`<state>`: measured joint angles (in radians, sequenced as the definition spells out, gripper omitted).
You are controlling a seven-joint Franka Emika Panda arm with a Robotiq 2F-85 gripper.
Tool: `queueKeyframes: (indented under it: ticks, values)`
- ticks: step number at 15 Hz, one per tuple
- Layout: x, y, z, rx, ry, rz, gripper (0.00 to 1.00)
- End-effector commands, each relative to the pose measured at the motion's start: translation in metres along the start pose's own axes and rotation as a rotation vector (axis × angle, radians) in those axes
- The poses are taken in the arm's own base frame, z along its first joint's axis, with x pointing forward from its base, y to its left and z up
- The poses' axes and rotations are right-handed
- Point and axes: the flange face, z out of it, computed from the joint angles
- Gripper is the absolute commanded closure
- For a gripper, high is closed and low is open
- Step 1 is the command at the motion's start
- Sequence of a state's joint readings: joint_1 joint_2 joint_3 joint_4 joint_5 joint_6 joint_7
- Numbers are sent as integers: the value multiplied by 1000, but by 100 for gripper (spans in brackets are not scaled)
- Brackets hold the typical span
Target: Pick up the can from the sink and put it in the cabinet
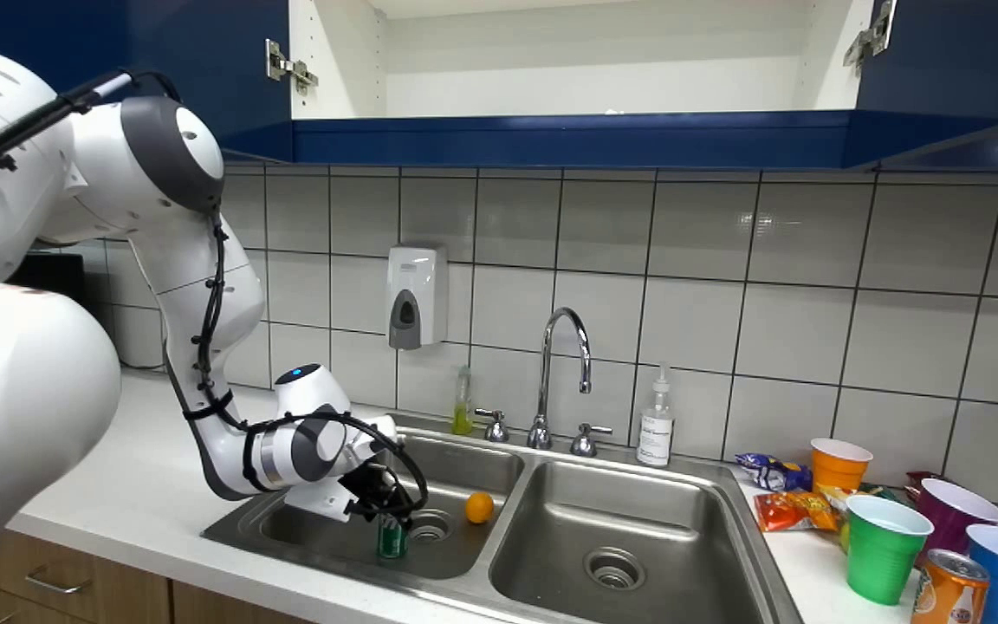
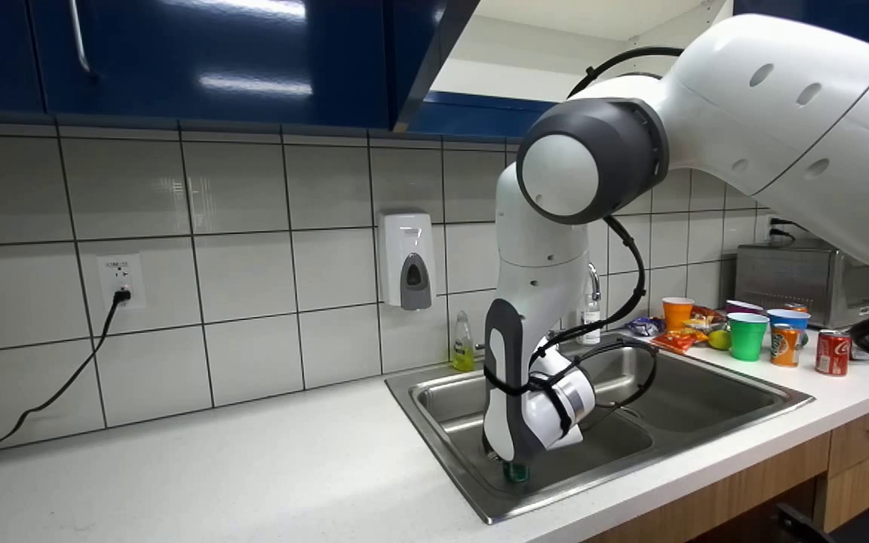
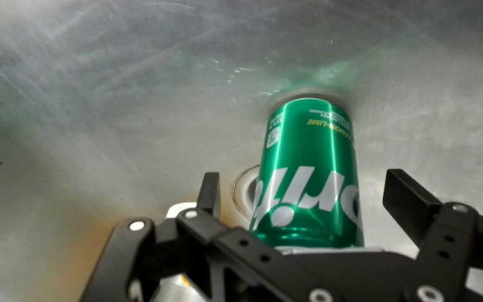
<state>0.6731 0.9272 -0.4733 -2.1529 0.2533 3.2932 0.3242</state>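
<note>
Pale wall tiles back a white counter; clock hours here run round the gripper as an exterior view shows it. From about 10 o'clock the white arm reaches down to the left basin of the 2-basin sink. At 6 o'clock, just below the gripper, the green can stands upright on the basin floor. In the wrist view it sits between the 2 black fingers, which are spread wide at about 9 and 4 o'clock of the can, a gap showing on each side.

Farther right, a soap dispenser is mounted at 12, a bottle of yellow-green liquid stands at 1, and an orange round object rests in the same basin at 3, past the drain. The faucet rises at 2; the open cabinet, white inside, is high at 1. A pump bottle stands between 2 and 3. Well apart at 3 are snack packets, cups and drink cans.
</note>
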Motion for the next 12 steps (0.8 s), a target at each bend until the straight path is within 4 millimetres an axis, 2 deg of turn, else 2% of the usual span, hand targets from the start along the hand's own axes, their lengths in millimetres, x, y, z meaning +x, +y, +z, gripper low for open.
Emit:
queueKeyframes:
  ticks: [1, 12]
  values:
    - [4, -4, 0, -12, 20, -13, 0]
    - [7, -7, 3, -23, 34, -11, 0]
